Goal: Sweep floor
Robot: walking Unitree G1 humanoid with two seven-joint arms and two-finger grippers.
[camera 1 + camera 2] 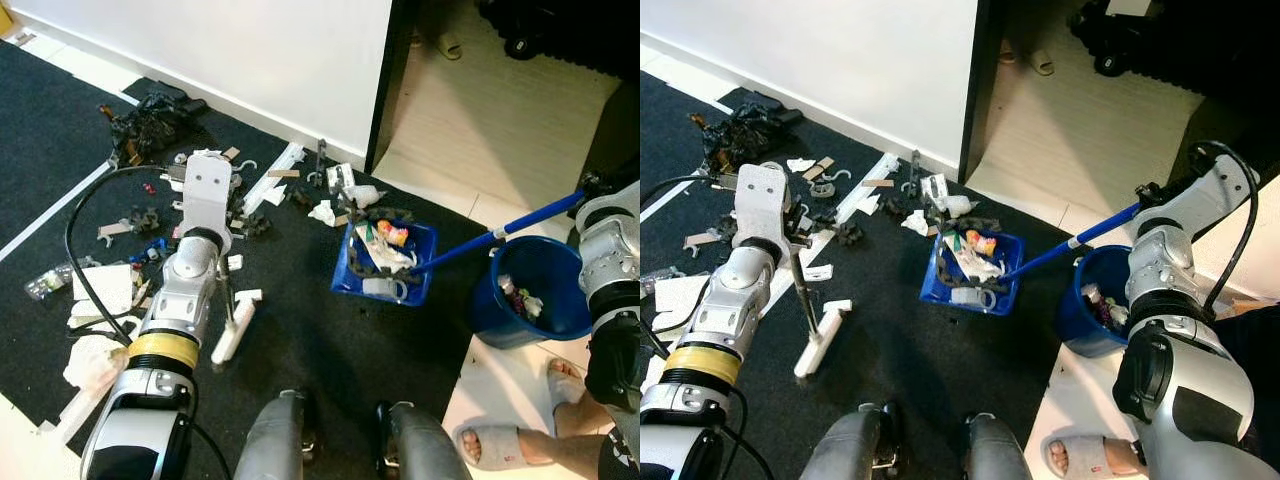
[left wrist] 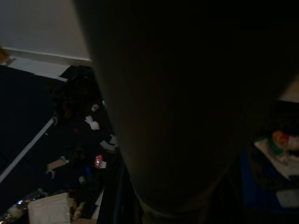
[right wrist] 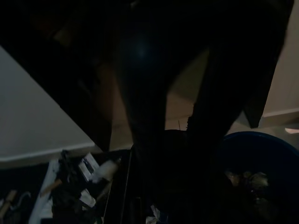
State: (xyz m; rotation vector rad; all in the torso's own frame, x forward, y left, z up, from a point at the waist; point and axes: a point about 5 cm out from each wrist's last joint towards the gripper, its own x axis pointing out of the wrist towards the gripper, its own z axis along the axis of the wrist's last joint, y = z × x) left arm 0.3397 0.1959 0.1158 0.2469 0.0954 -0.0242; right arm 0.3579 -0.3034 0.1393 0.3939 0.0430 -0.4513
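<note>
On the black mat, left: left gripper [image 1: 790, 245] grips broom [image 1: 818, 335] upright, litter [image 1: 330, 212] ahead | centre: blue dustpan [image 1: 385, 262] loaded | right: right gripper [image 1: 1155, 195] on dustpan handle [image 1: 520, 223], finger spread unclear, by blue bin [image 1: 535, 290]

A black carpet [image 1: 300, 340] covers most of the floor, meeting a white wall's skirting at the far side and pale tiles [image 1: 500, 390] on the robot's right. Scattered across the carpet lie white paper scraps [image 1: 322, 211], small dark plastic bits [image 1: 140, 218] and a heap of black debris [image 1: 145, 120] near the wall. A white strip [image 1: 272, 176] lies beside them. A blue dustpan [image 1: 385, 262], loaded with litter, rests flat on the carpet. A blue bucket [image 1: 535, 290] holding rubbish stands just beside it at the carpet's edge. Crumpled paper [image 1: 95, 360] lies at the near left.
</note>
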